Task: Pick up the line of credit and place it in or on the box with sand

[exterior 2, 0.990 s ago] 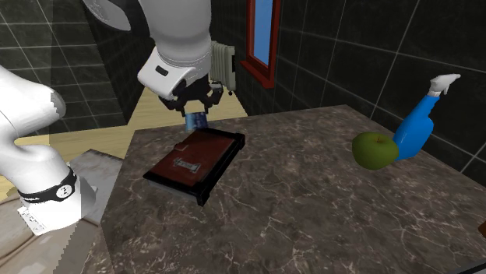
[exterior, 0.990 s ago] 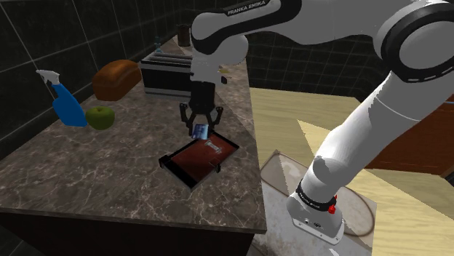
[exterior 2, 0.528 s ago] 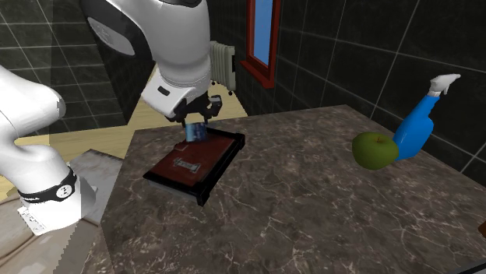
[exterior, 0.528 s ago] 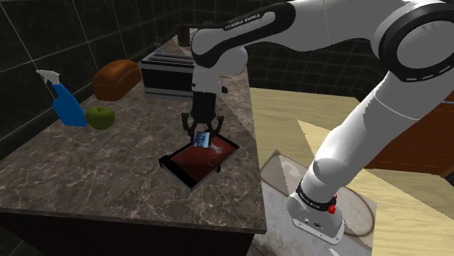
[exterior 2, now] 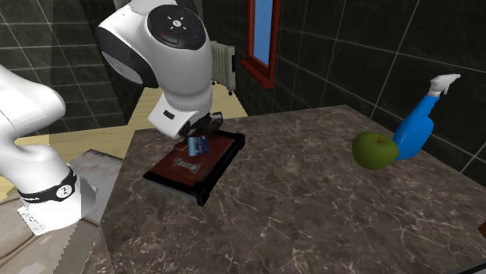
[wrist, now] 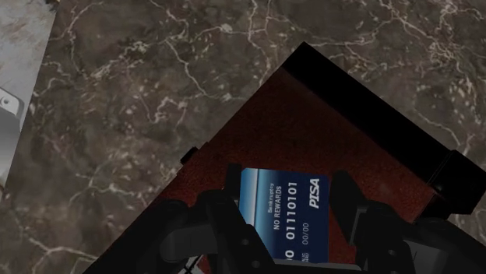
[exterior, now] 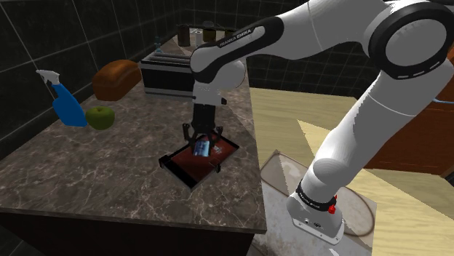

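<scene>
A blue credit card [exterior: 201, 148] with white print is clasped upright between the fingers of my black gripper [exterior: 201, 143], which is shut on it. Card and gripper hang just over the far part of a shallow black box [exterior: 174, 169] filled with reddish-brown sand. In the second exterior view the card [exterior 2: 196, 145] sits low over the box [exterior 2: 210, 184], under the gripper [exterior 2: 195, 142]. In the wrist view the card [wrist: 284, 204] stands between the gripper's [wrist: 288, 233] fingers, with the box's black wall [wrist: 374, 117] beyond it. A small grey piece [exterior 2: 187, 164] lies on the sand.
A green apple [exterior: 100, 117] and a blue spray bottle [exterior: 67, 104] stand at the shoulder view's left, with a bread loaf [exterior: 116, 78] and a toaster [exterior: 166, 71] behind. The box sits close to the marble counter's edge [exterior: 251, 145] on the stand's side.
The gripper has come down with the card, from above the box's far edge to just over the sand. The box and the other things have stayed put.
</scene>
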Controlling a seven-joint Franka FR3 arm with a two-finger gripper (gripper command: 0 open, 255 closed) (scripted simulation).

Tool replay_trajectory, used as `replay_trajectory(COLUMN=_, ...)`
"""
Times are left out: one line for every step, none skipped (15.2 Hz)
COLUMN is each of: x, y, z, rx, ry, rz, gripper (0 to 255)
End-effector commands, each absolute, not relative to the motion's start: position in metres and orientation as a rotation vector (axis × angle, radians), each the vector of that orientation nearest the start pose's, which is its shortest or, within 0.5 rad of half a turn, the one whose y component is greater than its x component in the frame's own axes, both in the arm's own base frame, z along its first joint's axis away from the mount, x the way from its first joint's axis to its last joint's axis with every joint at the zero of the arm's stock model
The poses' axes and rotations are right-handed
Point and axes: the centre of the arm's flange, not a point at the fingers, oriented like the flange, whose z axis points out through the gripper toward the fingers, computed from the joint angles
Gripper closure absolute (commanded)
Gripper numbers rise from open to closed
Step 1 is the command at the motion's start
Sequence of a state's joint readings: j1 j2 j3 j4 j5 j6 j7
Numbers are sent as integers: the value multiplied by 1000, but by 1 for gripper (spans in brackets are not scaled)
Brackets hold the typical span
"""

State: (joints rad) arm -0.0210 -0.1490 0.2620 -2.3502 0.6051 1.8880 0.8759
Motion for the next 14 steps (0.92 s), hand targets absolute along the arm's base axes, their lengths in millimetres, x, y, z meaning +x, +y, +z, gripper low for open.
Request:
replay_trajectory(x=429, y=150, z=368, rx=-2486, ry=1247, rz=744, gripper=255)
replay_trajectory(x=429, y=150, z=368, rx=-2486, ry=1247, rz=744, gripper=255)
replay_trajectory(x=429, y=150, z=368, rx=-2486, ry=1247, rz=744, gripper=255)
replay_trajectory(x=429, y=150, z=368, rx=-2486, ry=1247, rz=744, gripper=255)
replay_trajectory(x=429, y=150, z=368, rx=-2486, ry=1247, rz=744, gripper=255)
replay_trajectory(x=429, y=150, z=368, rx=-2486, ry=1247, rz=744, gripper=255)
replay_trajectory(x=429, y=150, z=368, rx=-2486, ry=1247, rz=744, gripper=255)
replay_trajectory(x=429, y=150, z=368, rx=-2486, ry=1247, rz=744, gripper=255)
replay_trajectory(x=429, y=150, z=368, rx=-2486, ry=1247, rz=744, gripper=0)
replay_trajectory(x=429, y=150, z=368, rx=-2486, ry=1247, rz=744, gripper=0)
replay_trajectory(x=429, y=150, z=368, rx=-2486, ry=1247, rz=744, gripper=0)
replay_trajectory(x=429, y=150, z=368, rx=-2486, ry=1247, rz=744, gripper=0)
replay_trajectory(x=429, y=150, z=368, rx=-2486, ry=1247, rz=744, gripper=0)
replay_trajectory(x=429, y=150, z=368, rx=-2486, ry=1247, rz=744, gripper=0)
